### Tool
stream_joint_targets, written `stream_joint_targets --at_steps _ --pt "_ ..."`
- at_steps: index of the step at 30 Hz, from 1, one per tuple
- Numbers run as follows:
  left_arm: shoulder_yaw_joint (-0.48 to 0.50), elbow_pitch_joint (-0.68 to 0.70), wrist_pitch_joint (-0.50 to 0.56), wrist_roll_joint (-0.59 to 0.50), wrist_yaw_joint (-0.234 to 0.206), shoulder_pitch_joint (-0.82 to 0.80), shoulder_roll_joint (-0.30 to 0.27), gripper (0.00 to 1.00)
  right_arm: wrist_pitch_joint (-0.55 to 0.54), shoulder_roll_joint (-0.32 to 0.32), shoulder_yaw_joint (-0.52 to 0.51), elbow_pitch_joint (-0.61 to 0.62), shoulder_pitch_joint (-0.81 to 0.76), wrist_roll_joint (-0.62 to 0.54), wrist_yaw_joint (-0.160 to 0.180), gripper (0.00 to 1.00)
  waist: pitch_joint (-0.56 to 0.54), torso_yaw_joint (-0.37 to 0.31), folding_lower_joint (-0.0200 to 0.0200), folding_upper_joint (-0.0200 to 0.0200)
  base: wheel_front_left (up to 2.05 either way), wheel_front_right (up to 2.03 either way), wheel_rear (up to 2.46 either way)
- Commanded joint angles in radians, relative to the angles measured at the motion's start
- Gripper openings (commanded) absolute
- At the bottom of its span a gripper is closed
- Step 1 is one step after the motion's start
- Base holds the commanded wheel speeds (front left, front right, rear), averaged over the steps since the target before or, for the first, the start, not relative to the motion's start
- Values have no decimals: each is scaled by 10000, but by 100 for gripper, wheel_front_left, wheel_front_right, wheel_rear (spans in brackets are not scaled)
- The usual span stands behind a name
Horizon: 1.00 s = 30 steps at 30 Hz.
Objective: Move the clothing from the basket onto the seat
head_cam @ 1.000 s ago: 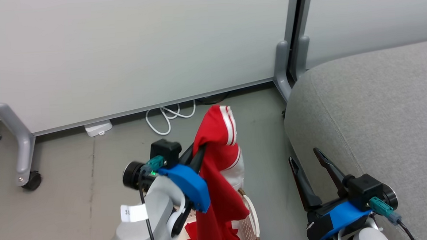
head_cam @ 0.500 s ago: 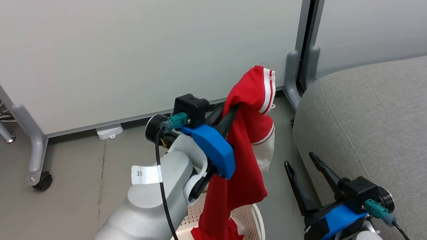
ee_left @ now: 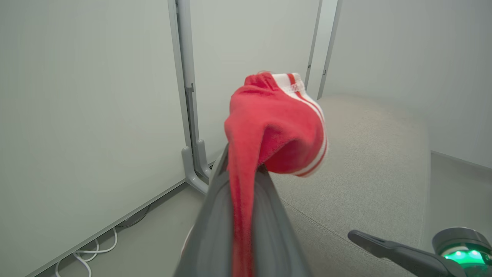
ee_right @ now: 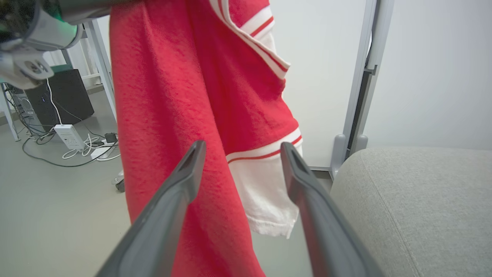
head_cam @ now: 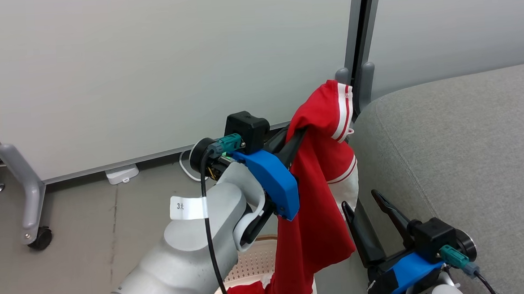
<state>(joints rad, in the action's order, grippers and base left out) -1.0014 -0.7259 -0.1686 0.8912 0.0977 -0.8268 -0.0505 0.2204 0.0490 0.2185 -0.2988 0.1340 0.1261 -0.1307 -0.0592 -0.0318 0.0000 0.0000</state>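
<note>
While the head view looks down, the left claw pinches the soft red garment just under its white-striped band. The fabric hangs limp toward the perforated basket, beside the grey cloth seat, and the left forearm slants up-right.

Left wrist view: the fingers are clamped on bunched fabric.

Right wrist view: the right claw is spread wide and empty, with the garment's white cuff beyond it.

The red garment is soft, fuzzy cloth, matt, with flatter white trim. The seat wears coarse grey woven fabric, also matt. The basket is cream perforated plastic. The left gripper and right gripper have matt dark fingers and smooth blue plastic housings. The floor looks smooth and dull.
</note>
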Motion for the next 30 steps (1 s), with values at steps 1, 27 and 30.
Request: stream_joint_targets --at_steps 1,27,30 --pt "-61 -18 -26 71 -35 -126 -3 0 -31 24 18 -6 -61 98 -1 100 -2 -21 0 0 0 0 0" --pt "-1430 205 -479 1095 -250 -558 0 0 -1145 201 1981 -2212 2392 696 -1 100 322 -141 0 0 0 0 0" --pt "-1599 276 -536 1208 -265 -585 -2 0 -1068 284 2296 -2709 2803 974 -1 100 317 -100 0 0 0 0 0"
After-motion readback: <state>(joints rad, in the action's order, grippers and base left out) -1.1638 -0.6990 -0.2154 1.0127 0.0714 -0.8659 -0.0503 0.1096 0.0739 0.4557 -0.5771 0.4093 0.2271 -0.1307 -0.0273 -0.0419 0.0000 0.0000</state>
